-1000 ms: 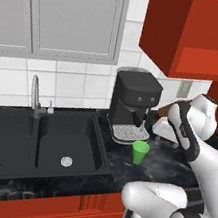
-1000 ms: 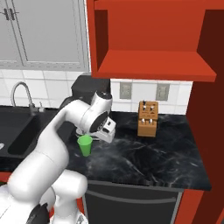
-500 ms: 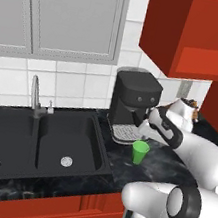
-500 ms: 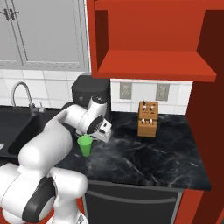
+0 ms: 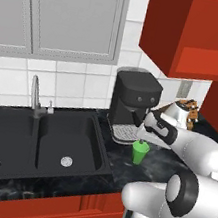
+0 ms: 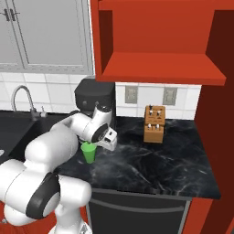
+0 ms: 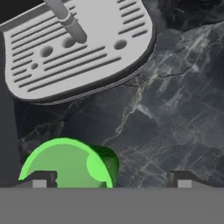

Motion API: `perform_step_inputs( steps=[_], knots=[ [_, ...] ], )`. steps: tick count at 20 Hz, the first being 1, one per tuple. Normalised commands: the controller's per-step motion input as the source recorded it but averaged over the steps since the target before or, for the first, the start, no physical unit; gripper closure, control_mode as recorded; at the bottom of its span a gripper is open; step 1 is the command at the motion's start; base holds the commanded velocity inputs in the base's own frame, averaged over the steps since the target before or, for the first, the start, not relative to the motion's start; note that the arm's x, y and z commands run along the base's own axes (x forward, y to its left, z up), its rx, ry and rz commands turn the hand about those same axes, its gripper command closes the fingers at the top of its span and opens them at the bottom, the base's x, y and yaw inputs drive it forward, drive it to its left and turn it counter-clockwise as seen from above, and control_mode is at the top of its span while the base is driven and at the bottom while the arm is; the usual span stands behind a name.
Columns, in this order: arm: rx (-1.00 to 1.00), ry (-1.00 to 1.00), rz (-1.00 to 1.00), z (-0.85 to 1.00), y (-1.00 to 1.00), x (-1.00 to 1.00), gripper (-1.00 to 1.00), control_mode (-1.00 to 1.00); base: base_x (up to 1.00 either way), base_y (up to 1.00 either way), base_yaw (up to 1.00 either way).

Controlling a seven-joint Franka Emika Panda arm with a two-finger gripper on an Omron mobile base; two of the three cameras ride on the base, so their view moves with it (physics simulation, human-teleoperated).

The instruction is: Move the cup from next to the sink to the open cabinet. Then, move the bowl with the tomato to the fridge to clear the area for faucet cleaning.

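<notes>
A: Where is the cup (image 5: 140,152) right now?

B: On the dark marbled counter (image 6: 155,160), just in front of the coffee machine (image 5: 134,102) and to the right of the sink (image 5: 38,144). It stands upright, so its long axis is vertical, mouth up.

A: And the gripper (image 7: 111,180)?

B: Spread wide with nothing in it. In the hand view the two fingertips (image 7: 38,183) rise at the bottom edge, and the cup sits by the left one rather than centred between them. So I judge the cup lies below the hand and off to one side of the gap; the hand would need to shift toward it before coming down around it.

A: Any contact yet?

B: I cannot tell for certain. From the base views the hand hangs just over the cup's rim, very near, but nothing shows the cup pinched.

A: What is it like to grasp?

B: A plain bright green tumbler, smooth, round, no handle, slightly tapered by the look of it. A side pinch across the wall seems the natural hold. The slotted grey drip tray (image 7: 78,48) of the machine lies close behind it, so there is little room on that side.

A: And the cabinet (image 6: 160,43)?

B: Red, open, up and to the right of the cup, above the knife block (image 6: 154,124).
</notes>
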Motion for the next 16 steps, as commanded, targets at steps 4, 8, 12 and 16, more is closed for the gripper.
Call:
perform_step_inputs(
  steps=[4, 8, 12, 16],
  knots=[
    [-0.01, -0.03, 0.00, -0.32, 0.00, 0.00, -1.00, -1.00, 0.00, 0.00, 0.00],
    [0.00, -0.06, 0.00, -0.25, 0.00, 0.00, -1.00, -1.00, 0.00, 0.00, 0.00],
    [0.00, -0.07, 0.00, -0.23, 0.00, 0.00, -1.00, -1.00, 0.00, 0.00, 0.00],
    [0.00, -0.05, 0.00, -0.26, 0.00, 0.00, -1.00, -1.00, 0.00, 0.00, 0.00]
  ],
)
